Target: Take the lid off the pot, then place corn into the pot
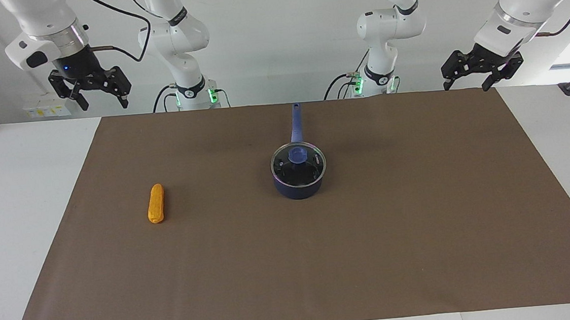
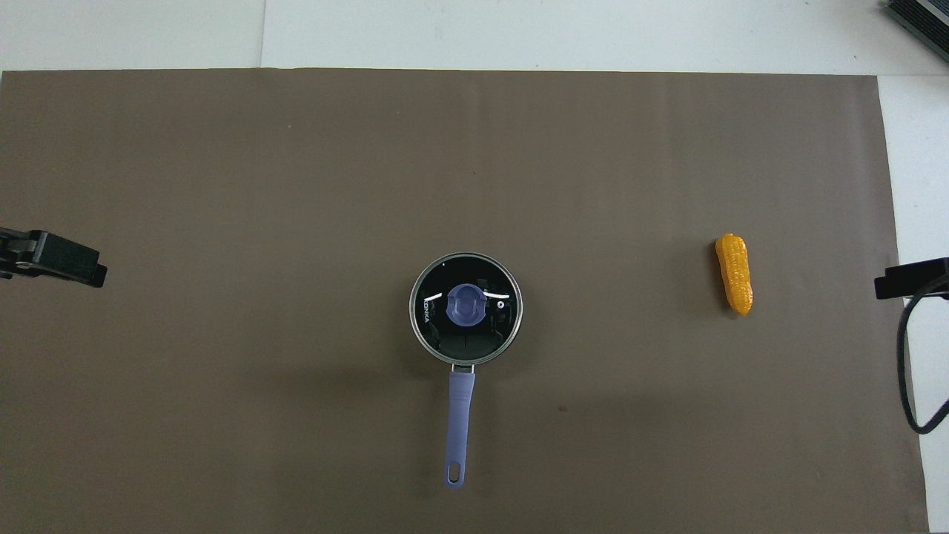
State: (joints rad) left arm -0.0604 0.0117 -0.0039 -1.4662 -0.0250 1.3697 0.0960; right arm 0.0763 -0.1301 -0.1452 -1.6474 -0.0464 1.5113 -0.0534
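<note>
One pot (image 1: 299, 183), one lid (image 1: 298, 163), one corn (image 1: 156, 203).

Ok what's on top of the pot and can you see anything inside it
The glass lid with its blue knob sits on the pot, closing it. Through the glass only a dark inside and reflections show; whether anything lies within cannot be told.

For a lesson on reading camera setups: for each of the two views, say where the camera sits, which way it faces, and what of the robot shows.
Facing view: high across the table, facing the robots; both arms show, left gripper and right gripper raised, open.
Overhead view: above the robots' end, looking steeply down; only gripper tips show.
Shared: pot, lid on it, corn.
</note>
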